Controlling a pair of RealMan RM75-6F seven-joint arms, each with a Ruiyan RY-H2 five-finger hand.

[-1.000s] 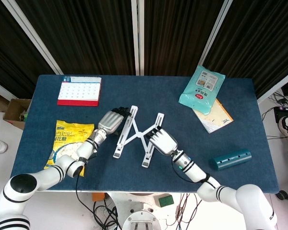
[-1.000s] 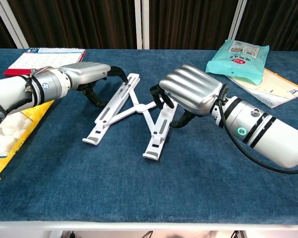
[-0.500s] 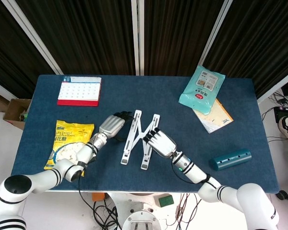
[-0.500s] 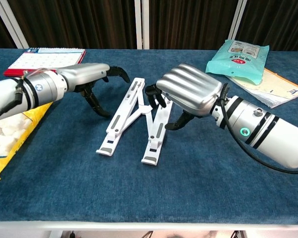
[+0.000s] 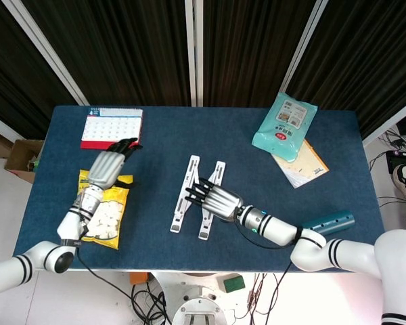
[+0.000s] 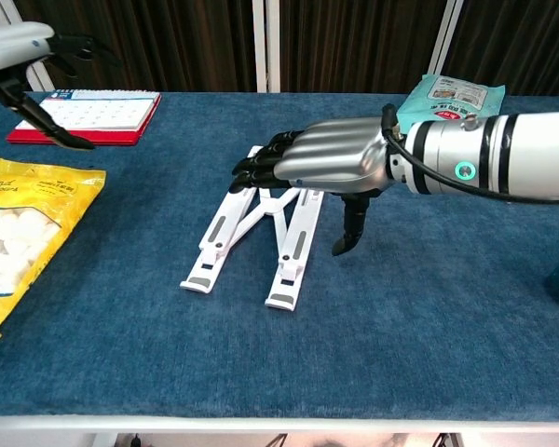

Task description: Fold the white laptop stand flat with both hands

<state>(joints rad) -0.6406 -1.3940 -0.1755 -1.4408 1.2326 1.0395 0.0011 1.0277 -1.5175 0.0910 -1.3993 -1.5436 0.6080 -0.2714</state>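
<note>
Head view: high above the near edge, looking steeply down, wide enough to take in the whole blue table (image 5: 189, 135) and the dark curtains (image 5: 122, 47) at the far side. Chest view: low, near table height at the near edge, facing far, much closer in. Both share the white laptop stand (image 5: 197, 196) (image 6: 256, 223), calendar (image 5: 112, 128) (image 6: 88, 114) and snack bag (image 5: 103, 206) (image 6: 23, 233).

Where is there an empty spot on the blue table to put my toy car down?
The front edge of the table is bare, below the stand. There is more room in the middle back, between the calendar and the wipes pack. It is crowded around the stand, where the right robot hand hovers, and at the snack bag.
</note>
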